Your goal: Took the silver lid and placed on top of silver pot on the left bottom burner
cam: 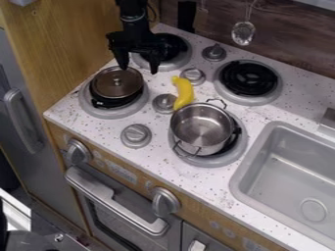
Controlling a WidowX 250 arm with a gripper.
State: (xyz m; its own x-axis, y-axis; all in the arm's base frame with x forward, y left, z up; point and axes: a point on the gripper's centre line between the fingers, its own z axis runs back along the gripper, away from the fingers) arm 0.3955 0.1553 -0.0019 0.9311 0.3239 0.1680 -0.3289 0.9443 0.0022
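Observation:
My gripper hangs open at the upper left, its two fingertips spread apart and pointing down, just above and behind the lid. The round lid, brownish-silver with a small knob on top, lies over the left front burner. Whether anything sits between the lid and the black coil cannot be told. The silver pot stands uncovered and empty on the right front burner, with a wire handle at its back and another at its front.
A yellow banana lies between the burners, touching or very near the pot's back left side. Grey knobs stick up from the stovetop. The left back burner is behind the gripper, the right back burner behind the pot. A sink lies at the right.

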